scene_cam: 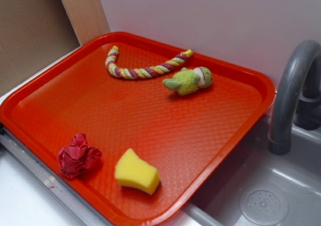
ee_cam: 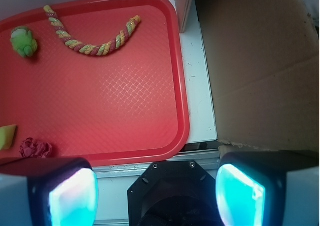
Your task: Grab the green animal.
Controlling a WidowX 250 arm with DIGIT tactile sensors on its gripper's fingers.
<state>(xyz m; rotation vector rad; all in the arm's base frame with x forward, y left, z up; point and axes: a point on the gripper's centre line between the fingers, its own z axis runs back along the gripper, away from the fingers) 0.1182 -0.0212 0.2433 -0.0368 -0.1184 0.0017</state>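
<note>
The green animal (scene_cam: 188, 80) is a small fuzzy lime-green plush with a pinkish-white face patch. It lies on its side at the far right of the red tray (scene_cam: 150, 121). In the wrist view it sits at the tray's top left (ee_cam: 23, 41). My gripper (ee_cam: 157, 193) shows only in the wrist view. Its two fingers stand wide apart with nothing between them, over the tray's near edge and the white counter, far from the animal.
A twisted multicolour rope (scene_cam: 145, 68) lies along the tray's far side. A yellow sponge wedge (scene_cam: 137, 172) and a crumpled red wad (scene_cam: 77, 156) sit at its front. A grey faucet (scene_cam: 293, 95) and sink (scene_cam: 261, 196) are to the right. A cardboard panel (ee_cam: 260, 65) stands beside the tray.
</note>
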